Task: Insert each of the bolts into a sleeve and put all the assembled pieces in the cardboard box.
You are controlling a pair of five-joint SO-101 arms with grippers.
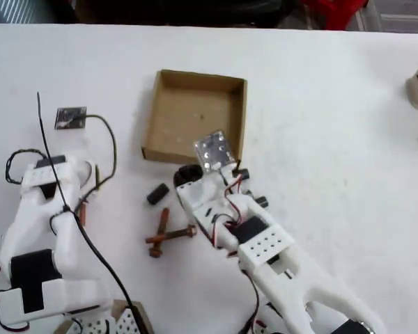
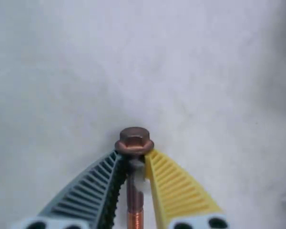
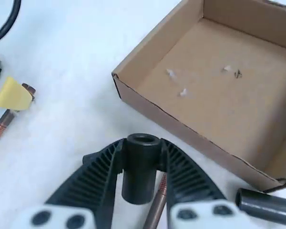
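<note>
I am seeing the left tool (image 2: pixel 133 155) closing on a copper bolt (image 2: pixel 134 141) just below its head. Two loose bolts (image 1: pixel 171 236) are lying crossed on the table (image 1: pixel 320 104), near a spare sleeve (image 1: pixel 157 193). The right tool (image 3: pixel 140 145) is gripping a black sleeve (image 3: pixel 139 171) upright, just beside the cardboard box (image 3: pixel 190 132).

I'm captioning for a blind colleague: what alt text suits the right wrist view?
The right gripper holds a black sleeve beside the open cardboard box. A second sleeve lies on the table at the box's corner; farther off, the left gripper holds a copper bolt.
</note>
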